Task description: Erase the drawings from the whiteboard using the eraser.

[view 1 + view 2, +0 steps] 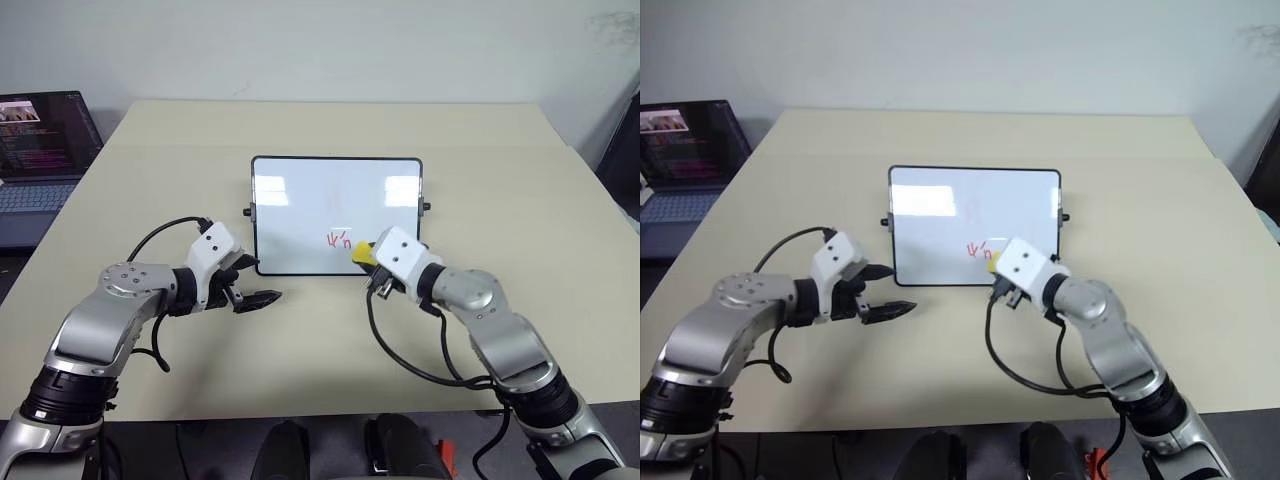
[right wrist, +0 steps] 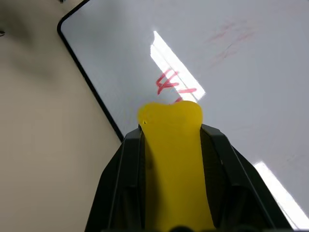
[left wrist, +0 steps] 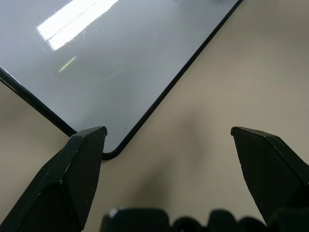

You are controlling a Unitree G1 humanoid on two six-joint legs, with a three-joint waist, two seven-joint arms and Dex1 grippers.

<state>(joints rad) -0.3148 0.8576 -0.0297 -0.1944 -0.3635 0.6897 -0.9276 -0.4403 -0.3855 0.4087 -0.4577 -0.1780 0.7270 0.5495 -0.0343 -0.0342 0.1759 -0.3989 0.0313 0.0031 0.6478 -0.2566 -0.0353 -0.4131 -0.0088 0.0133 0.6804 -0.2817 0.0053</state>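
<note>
The main risk lies in how the eraser point(image 2: 171, 159) sits in the right gripper point(image 1: 372, 262): its two black fingers are clamped on the yellow block, which bulges out past the fingertips, so a wipe pressed too hard or at too steep an angle could twist it in the grip or squeeze it out. A second hazard is the whiteboard point(image 1: 300, 200) itself, which stands upright and unheld on the table point(image 1: 500, 170); a sideways stroke could drag it across the surface instead of clearing the ink, since nothing pins it down. The drawings point(image 1: 339, 239) that remain sharp are a short red row near the board's bottom edge, just ahead of the eraser's tip, with only faint pinkish smears higher up that a light pass might leave behind. The right forearm reaches in from the right, wrist bent so the gripper points forward, leftward and slightly down over the board's lower right corner. The left gripper point(image 1: 255, 297) hovers over the table just off the board's lower left corner, fingers spread wide and empty, aimed toward the right, with the elbow swung outward. A laptop point(image 1: 40, 150) rests at the far left, well apart.
</note>
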